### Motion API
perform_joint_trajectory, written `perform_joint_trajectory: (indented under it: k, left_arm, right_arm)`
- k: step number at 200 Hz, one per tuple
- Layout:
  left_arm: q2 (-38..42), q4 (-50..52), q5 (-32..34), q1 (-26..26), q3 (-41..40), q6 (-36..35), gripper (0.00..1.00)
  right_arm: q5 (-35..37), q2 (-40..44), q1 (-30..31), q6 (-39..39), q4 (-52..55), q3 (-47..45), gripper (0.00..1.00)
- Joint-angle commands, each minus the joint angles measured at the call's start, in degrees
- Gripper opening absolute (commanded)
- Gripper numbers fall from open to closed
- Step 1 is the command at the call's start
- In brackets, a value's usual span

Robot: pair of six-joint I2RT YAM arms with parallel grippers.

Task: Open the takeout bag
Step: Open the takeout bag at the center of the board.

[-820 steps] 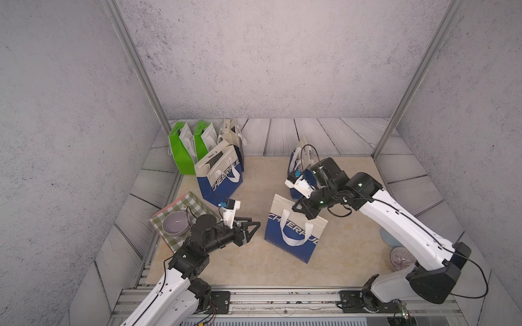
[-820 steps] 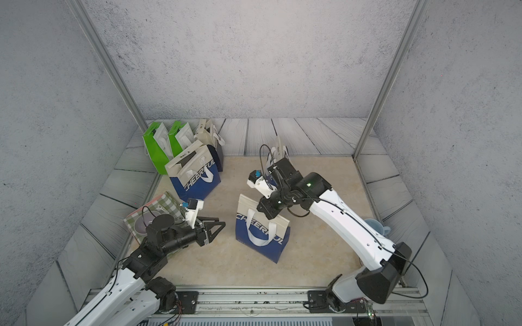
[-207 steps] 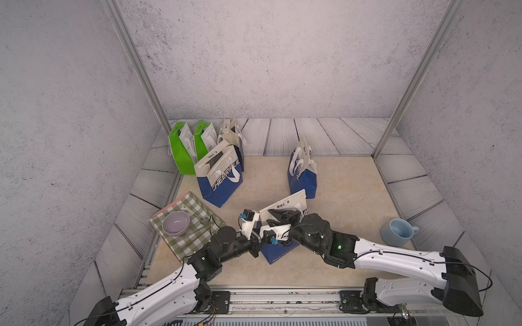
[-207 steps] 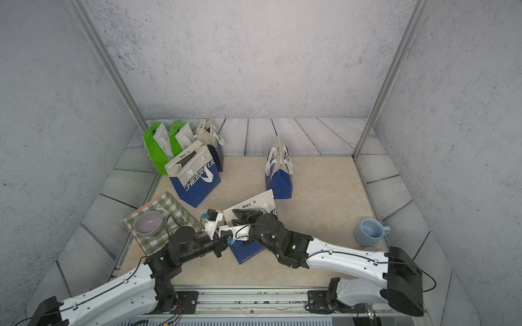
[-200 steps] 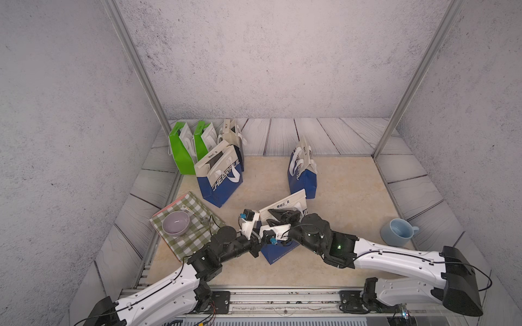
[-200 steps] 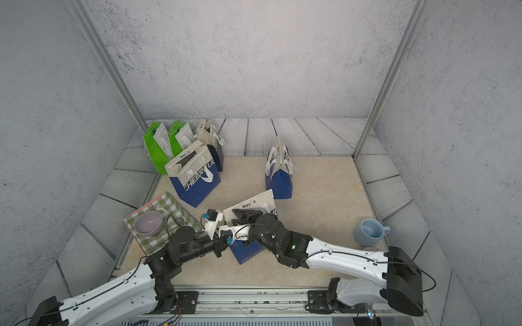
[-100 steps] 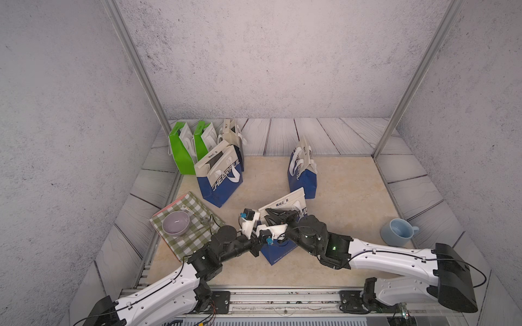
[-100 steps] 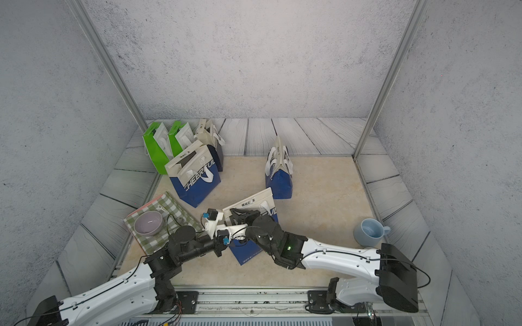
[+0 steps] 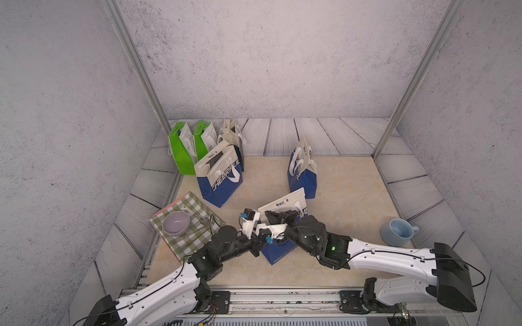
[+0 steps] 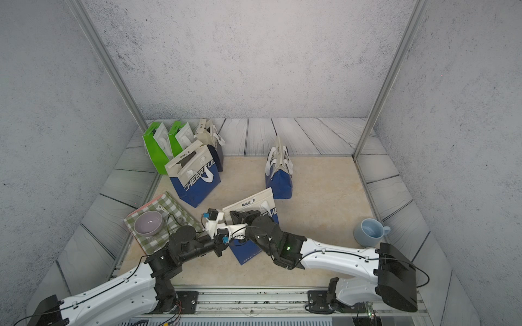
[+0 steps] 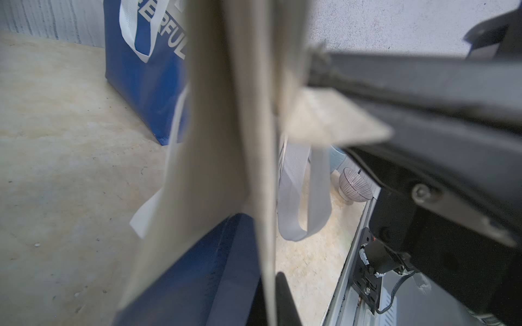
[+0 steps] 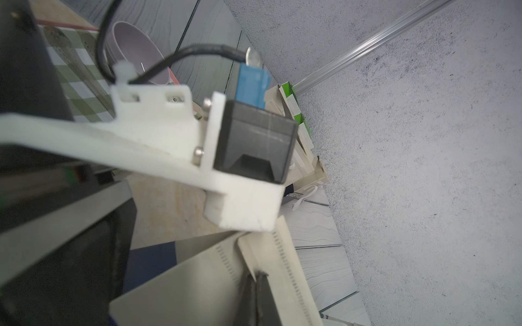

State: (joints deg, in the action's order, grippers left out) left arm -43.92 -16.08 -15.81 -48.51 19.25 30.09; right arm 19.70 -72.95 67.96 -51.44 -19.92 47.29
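Near the front centre of the beige tabletop, I see the blue-and-cream paper takeout bag (image 9: 279,251) standing between both arms. My left gripper (image 9: 257,247) pinches its left side edge, and my right gripper (image 12: 255,282) pinches its cream top edge.

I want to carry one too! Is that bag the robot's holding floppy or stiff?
Probably bendy: the bag is thin paper, and its top leans sideways. Likely light: the right gripper pinches only its rim, yet it stands tilted. Its handle hangs limp, so expect flopping.
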Motion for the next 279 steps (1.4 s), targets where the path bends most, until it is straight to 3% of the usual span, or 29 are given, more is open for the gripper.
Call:
perform_joint_trajectory:
  k: [1, 150, 279]
  left_arm:
    - [0.5, -2.6, -1.4, -0.7, 2.2, -0.2, 0.0]
    - [1.1, -0.9, -0.8, -0.7, 1.7, -1.2, 0.0]
    - [1.4, -0.5, -0.4, -0.7, 1.4, -0.9, 0.0]
  right_arm:
    - [1.5, 1.3, -0.1, 3.1, 1.8, 1.7, 0.0]
    - [-0.8, 3.3, -3.9, 22.7, 12.1, 8.1, 0.0]
    - [-8.5, 3.6, -8.5, 39.4, 18.2, 11.3, 0.0]
